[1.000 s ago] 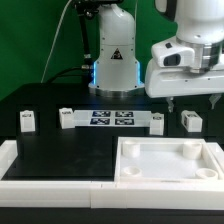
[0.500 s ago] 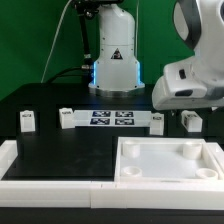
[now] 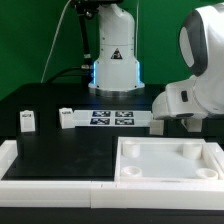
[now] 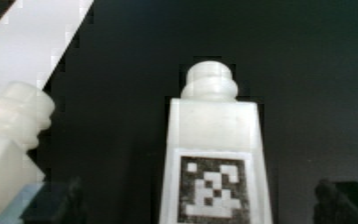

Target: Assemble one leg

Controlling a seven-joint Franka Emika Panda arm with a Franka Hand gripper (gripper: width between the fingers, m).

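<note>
In the wrist view a white leg (image 4: 217, 150) with a black-and-white marker on its face and a rounded peg at its end lies on the black table. It sits between my two dark fingertips (image 4: 51, 203), with a gap on each side. My gripper (image 4: 201, 205) is open around it and not touching it. A second leg (image 4: 12, 135) lies beside it. In the exterior view my arm's white hand (image 3: 190, 98) covers the legs at that view's right. Two more legs (image 3: 27, 121) (image 3: 66, 117) lie at that view's left.
The marker board (image 3: 112, 119) lies at the middle back, and its edge shows in the wrist view (image 4: 34, 45). The large white tray-like panel (image 3: 135, 172) lies at the front right. A white border strip (image 3: 40, 185) runs along the front.
My arm has come down. It now hides the right-hand legs that showed one second ago.
</note>
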